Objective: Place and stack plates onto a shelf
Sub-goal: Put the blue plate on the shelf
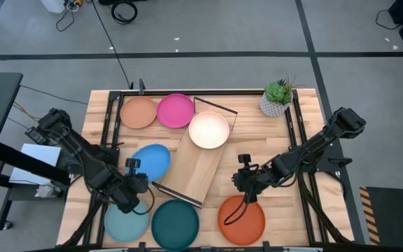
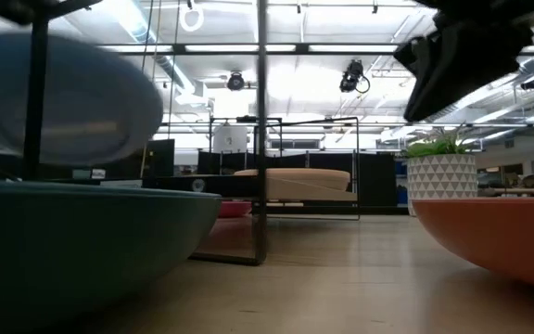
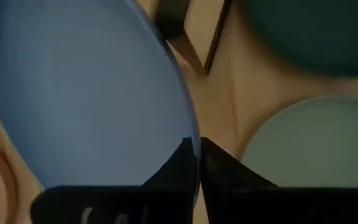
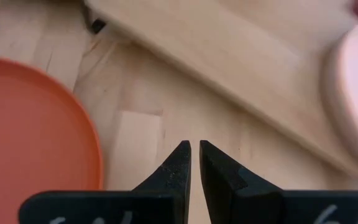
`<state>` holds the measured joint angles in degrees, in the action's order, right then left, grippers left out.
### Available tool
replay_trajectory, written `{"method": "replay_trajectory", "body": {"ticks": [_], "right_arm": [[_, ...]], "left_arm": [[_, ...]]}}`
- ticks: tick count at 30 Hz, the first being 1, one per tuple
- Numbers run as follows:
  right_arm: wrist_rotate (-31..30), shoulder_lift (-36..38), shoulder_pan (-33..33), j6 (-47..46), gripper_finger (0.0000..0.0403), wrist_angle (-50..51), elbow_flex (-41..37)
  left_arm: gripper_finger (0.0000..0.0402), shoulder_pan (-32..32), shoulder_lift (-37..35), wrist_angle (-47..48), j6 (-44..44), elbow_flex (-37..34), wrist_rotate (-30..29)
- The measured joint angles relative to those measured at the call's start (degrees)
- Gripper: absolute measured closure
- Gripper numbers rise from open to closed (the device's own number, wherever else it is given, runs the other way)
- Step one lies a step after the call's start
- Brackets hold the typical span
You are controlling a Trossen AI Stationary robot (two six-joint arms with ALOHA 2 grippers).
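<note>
My left gripper (image 1: 138, 180) is shut on the blue plate (image 1: 150, 161), which hangs tilted in the air beside the shelf (image 1: 198, 168) and shows raised in the low view (image 2: 63, 93). The shelf is a light wood board with black wire ends, lying slantwise on the table. The cream-pink plate (image 1: 208, 130) sits on its far end. On the table lie the peach (image 1: 139, 112), magenta (image 1: 175, 110), light teal (image 1: 126, 222), dark teal (image 1: 175, 224) and orange-red (image 1: 242, 218) plates. No grey plate shows. My right gripper (image 4: 194, 146) is shut, above bare wood between shelf and orange-red plate. My left gripper pinches the blue plate's rim (image 3: 188, 127) between its two fingers, on the plate's near-left edge. The fingers come slanting from the table's near-left side. The plate is lifted clear of the table and tilted, reaching away from the fingers toward the shelf.
A potted plant (image 1: 277, 99) stands at the far right corner. Black rails (image 1: 107, 133) run along the table's left and right sides. The shelf's near half (image 1: 191, 178) is bare wood. A wire frame (image 2: 260, 130) stands in the low view.
</note>
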<state>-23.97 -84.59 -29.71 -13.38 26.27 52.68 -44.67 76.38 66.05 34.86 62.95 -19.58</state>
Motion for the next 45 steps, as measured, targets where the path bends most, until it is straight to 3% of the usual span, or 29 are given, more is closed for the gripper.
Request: {"method": "replay_trajectory", "body": {"ticks": [8, 15, 21, 30, 34, 39, 45], "right_arm": [[-3.45, 0.04, -0.64, 4.33, 0.0362, 0.88, 2.32], [-6.12, 0.54, -0.66, 4.71, 0.0358, 7.14, 5.99], [-6.51, 0.58, 0.21, 8.40, 0.0333, 7.63, 8.42], [-9.42, 2.11, 2.76, 10.46, 0.0296, 6.02, 8.81], [-9.06, 4.49, 3.36, 7.61, 0.0288, 9.13, 11.32], [-8.37, 7.86, 3.42, 6.32, 0.0288, 11.19, 13.49], [-9.22, 11.52, 4.97, 5.00, 0.0289, 8.20, 14.83]], "left_arm": [[0.0380, -0.17, 0.00, -0.50, -5.03, 7.31, -10.67], [0.0385, 1.42, 0.00, -3.79, -13.50, 11.42, -12.32], [0.0385, 7.96, -0.02, -11.45, -24.08, 14.96, -12.96], [0.0385, 23.00, 0.00, -10.11, -49.29, 23.39, 0.51], [0.0385, 31.31, 0.02, -10.06, -56.78, 29.48, 13.34], [0.0385, 43.80, 0.11, -9.55, -56.54, 33.93, 31.33], [0.0385, 56.55, 0.16, -8.59, -47.29, 34.35, 43.83]]}}
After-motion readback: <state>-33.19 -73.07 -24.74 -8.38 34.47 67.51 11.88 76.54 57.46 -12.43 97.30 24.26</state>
